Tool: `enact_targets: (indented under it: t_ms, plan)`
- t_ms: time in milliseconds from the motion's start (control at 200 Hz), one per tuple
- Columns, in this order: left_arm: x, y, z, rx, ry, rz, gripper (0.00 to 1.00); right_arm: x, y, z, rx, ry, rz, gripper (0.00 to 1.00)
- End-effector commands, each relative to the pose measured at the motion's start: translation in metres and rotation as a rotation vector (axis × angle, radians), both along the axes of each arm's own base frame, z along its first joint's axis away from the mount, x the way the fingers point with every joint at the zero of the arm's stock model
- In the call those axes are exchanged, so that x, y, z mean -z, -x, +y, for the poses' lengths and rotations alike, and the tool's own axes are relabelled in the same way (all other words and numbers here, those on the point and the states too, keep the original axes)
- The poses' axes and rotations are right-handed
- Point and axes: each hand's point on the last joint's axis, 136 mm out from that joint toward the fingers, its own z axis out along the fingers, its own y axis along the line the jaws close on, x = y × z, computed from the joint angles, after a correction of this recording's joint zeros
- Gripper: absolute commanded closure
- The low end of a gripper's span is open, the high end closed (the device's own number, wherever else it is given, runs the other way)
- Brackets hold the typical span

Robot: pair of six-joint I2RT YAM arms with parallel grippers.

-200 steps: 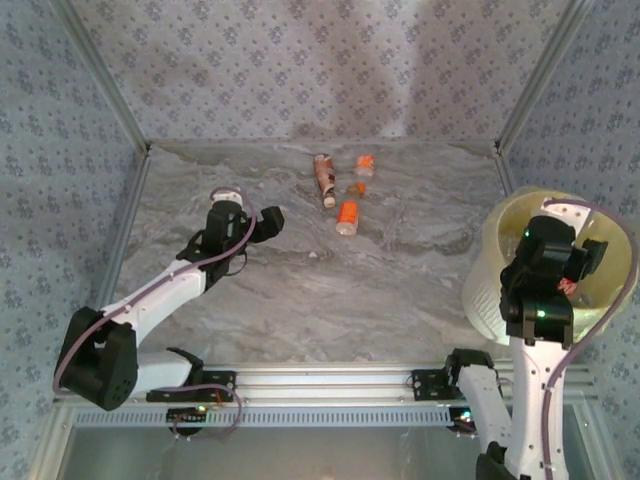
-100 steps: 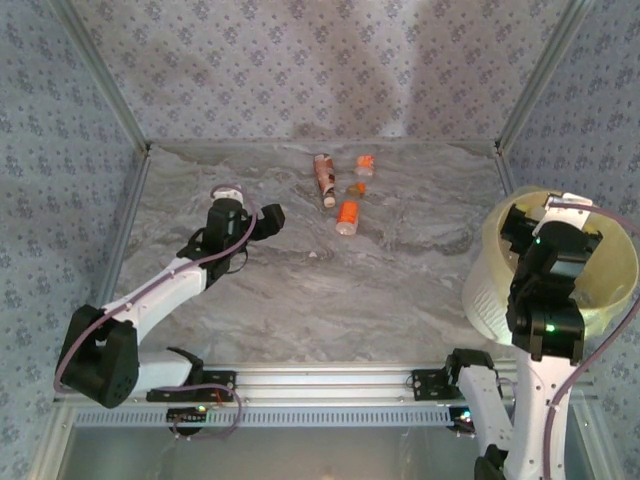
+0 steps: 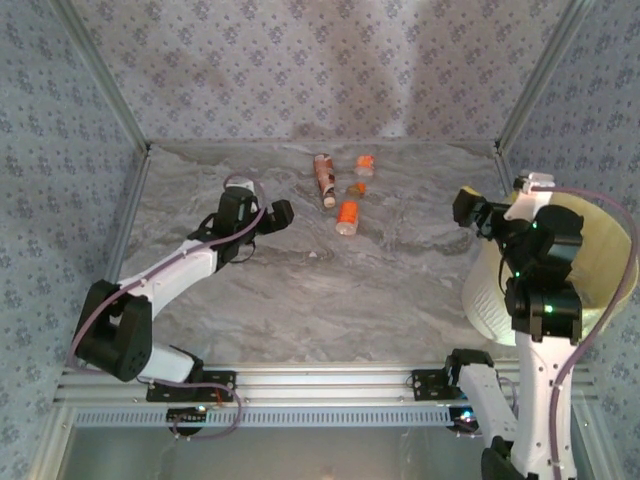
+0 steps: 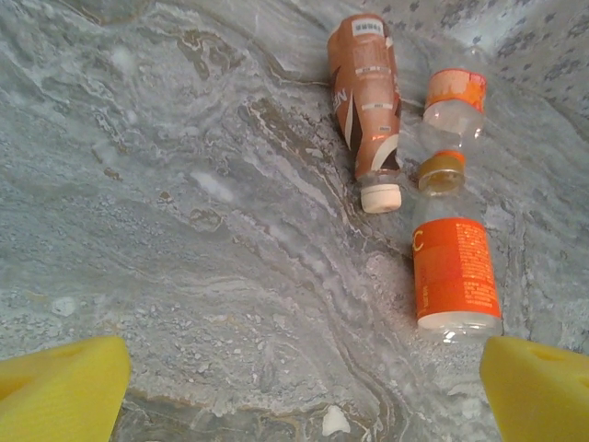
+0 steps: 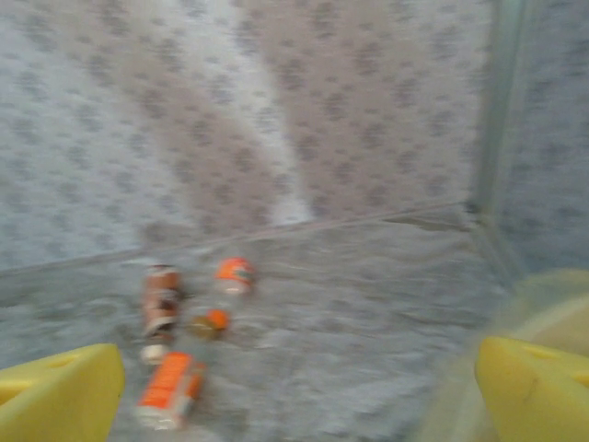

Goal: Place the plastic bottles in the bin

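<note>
Left claw [image 4: 300, 390] spread wide, empty; orange-label bottle [image 4: 456, 274] shows "C", other print unreadable.

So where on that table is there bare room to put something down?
The widest bare marble lies between the bottles and the bin, running forward to the near rail. Another patch sits left of the left arm, by the side rail. Crowded: back middle, where the bottles lie close together.

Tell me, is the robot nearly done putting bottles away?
Not yet. Done: unclear, the right arm covers much of the bin. In hand: nothing; the left gripper is open near three bottles, the right gripper open by the bin. Left: those bottles, lying on the table.
</note>
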Motion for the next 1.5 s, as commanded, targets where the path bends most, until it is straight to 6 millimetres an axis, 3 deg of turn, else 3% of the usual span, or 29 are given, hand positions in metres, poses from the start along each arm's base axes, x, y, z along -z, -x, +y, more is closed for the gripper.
enact_targets:
  t_ms: [0, 155, 325, 335, 360, 480, 560, 635, 879, 1019, 1499]
  plan:
    - [-0.003, -0.001, -0.004, 0.001, 0.018, 0.027, 0.02, -0.013, -0.014, 0.053, -0.249, -0.132, -0.038, 0.00]
    - [-0.002, 0.002, 0.001, -0.021, 0.005, 0.035, 0.02, 0.015, -0.041, 0.102, -0.326, 0.027, 0.041, 0.00]
    - [0.000, 0.007, 0.013, -0.059, -0.026, 0.037, 0.02, 0.082, -0.082, 0.151, -0.304, 0.169, 0.212, 0.00]
    - [-0.001, 0.007, 0.014, -0.060, -0.026, 0.035, 0.02, 0.074, -0.086, 0.153, -0.295, 0.168, 0.198, 0.00]
    - [-0.001, 0.008, 0.015, -0.065, -0.030, 0.036, 0.02, 0.078, -0.091, 0.159, -0.279, 0.174, 0.206, 0.00]
    - [0.000, 0.011, 0.020, -0.076, -0.047, 0.040, 0.02, 0.115, -0.115, 0.187, -0.225, 0.163, 0.305, 0.00]
    - [0.001, 0.013, 0.024, -0.085, -0.058, 0.043, 0.02, 0.137, -0.129, 0.194, -0.146, 0.099, 0.359, 0.00]
    - [0.002, 0.014, 0.027, -0.095, -0.062, 0.043, 0.02, 0.169, -0.138, 0.205, -0.132, 0.050, 0.444, 0.00]
    - [0.006, 0.021, 0.036, -0.118, -0.080, 0.050, 0.02, 0.243, -0.169, 0.213, 0.043, 0.034, 0.662, 0.02]
    - [0.008, 0.025, 0.041, -0.130, -0.086, 0.051, 0.02, 0.275, -0.183, 0.213, 0.133, 0.035, 0.697, 0.09]
    - [0.013, 0.029, 0.051, -0.155, -0.112, 0.055, 0.02, 0.341, -0.200, 0.206, 0.240, 0.009, 0.759, 0.29]
